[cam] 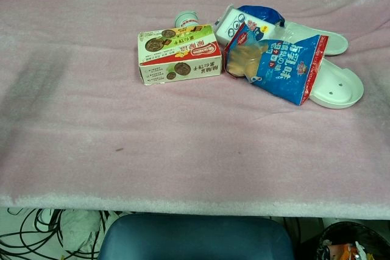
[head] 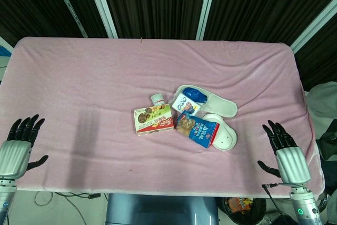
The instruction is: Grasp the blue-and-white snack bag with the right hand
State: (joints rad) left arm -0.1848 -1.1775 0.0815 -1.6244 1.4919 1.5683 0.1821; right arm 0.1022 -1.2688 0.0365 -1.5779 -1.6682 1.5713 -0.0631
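Note:
A blue-and-white snack bag [head: 188, 100] [cam: 247, 21] lies on a white slipper near the table's middle, partly covered in the chest view by a larger blue bag with red trim and a chip picture [head: 199, 129] [cam: 277, 65]. My right hand [head: 284, 154] hovers at the table's near right edge, fingers spread, holding nothing, well to the right of the bags. At the near left edge my left hand [head: 18, 145] is likewise spread and empty. Neither hand shows in the chest view.
A pink cloth [head: 95, 77] covers the table. A green-and-red snack box [head: 153, 120] [cam: 180, 55] lies left of the bags, with a small white cup [head: 157, 99] [cam: 186, 17] behind it. Two white slippers [head: 224, 107] [cam: 338, 86] lie under and right of the bags.

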